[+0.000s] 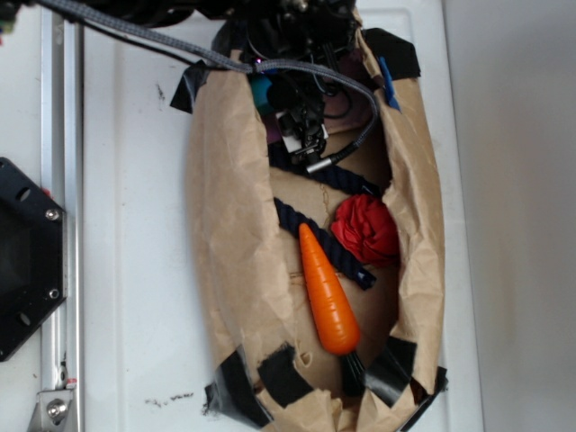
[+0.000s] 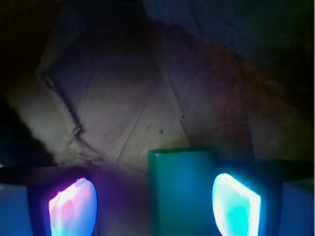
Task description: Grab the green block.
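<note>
Approach step is underway: the black robot gripper [image 2: 155, 206] is hanging low inside the crumpled brown paper bag [image 1: 229, 207] at the upper centre of the exterior frame. Its two glowing fingers [image 2: 73, 209] are standing apart, gripping nothing, with the small bright-green rectangular block [image 2: 179, 189] sitting between them, nearer the right-of-frame pad; contact cannot be confirmed. In my judgement, closing squarely across its flat sides is what is now being called for. The block is showing smooth faces and crisp edges. It is mostly hidden in the exterior view.
</note>
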You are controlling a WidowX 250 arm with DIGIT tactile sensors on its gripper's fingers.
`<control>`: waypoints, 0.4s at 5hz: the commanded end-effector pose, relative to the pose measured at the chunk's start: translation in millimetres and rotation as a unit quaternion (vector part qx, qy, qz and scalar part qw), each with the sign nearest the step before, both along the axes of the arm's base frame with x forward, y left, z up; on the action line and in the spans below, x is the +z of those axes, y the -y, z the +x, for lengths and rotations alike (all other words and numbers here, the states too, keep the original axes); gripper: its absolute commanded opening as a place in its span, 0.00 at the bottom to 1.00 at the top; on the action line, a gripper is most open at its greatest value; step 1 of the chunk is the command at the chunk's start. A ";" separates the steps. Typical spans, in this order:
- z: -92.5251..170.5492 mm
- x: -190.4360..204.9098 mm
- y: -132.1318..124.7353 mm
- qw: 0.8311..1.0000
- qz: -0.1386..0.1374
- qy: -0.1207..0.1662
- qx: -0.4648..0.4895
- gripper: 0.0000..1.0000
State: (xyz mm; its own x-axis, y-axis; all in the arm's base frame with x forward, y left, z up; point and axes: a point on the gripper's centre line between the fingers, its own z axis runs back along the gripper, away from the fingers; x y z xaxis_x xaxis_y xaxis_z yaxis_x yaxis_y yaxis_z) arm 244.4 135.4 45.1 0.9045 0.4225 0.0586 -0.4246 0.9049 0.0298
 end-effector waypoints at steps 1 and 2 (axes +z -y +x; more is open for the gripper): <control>-4.2 -21.7 -10.3 0.999 0.015 -0.019 0.030 1.00; -0.8 -32.7 -2.2 0.999 0.018 -0.029 0.012 1.00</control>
State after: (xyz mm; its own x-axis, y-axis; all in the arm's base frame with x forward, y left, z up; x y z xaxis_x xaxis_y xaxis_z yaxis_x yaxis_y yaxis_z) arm 249.9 134.0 16.3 0.8902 0.4534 0.0446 -0.4556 0.8870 0.0756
